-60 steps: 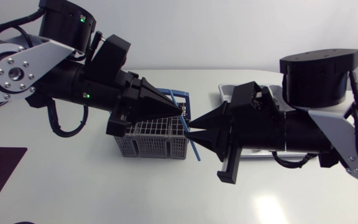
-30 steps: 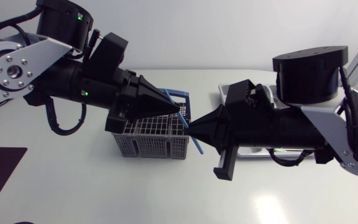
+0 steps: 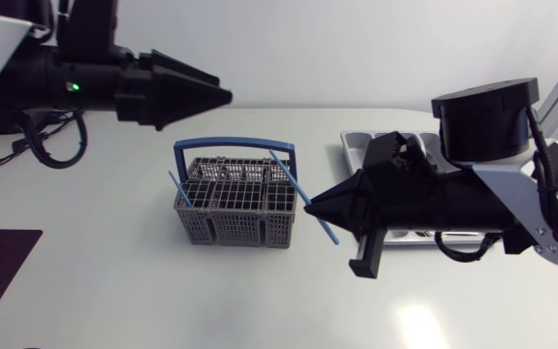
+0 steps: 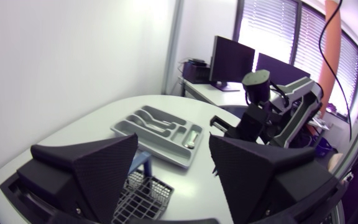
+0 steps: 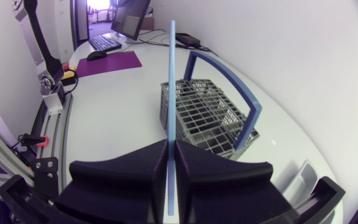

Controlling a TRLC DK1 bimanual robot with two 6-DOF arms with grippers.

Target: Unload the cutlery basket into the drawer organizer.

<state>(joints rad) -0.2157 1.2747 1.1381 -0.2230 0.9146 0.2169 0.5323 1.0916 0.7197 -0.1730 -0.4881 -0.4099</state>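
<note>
At the basket's (image 3: 235, 231) right end, a blue stick (image 3: 289, 176) slants, pinched between the right gripper's (image 3: 310, 206) closed fingers. A second blue stick (image 3: 179, 189) leans in the basket's left corner. The grey organizer (image 3: 356, 145) lies behind the right arm. Well apart, the left gripper (image 3: 223, 96) hangs empty, fingers spread.

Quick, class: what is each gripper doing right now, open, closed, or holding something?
Left gripper: open, holding nothing.
Right gripper: shut on the thin blue utensil.
</note>
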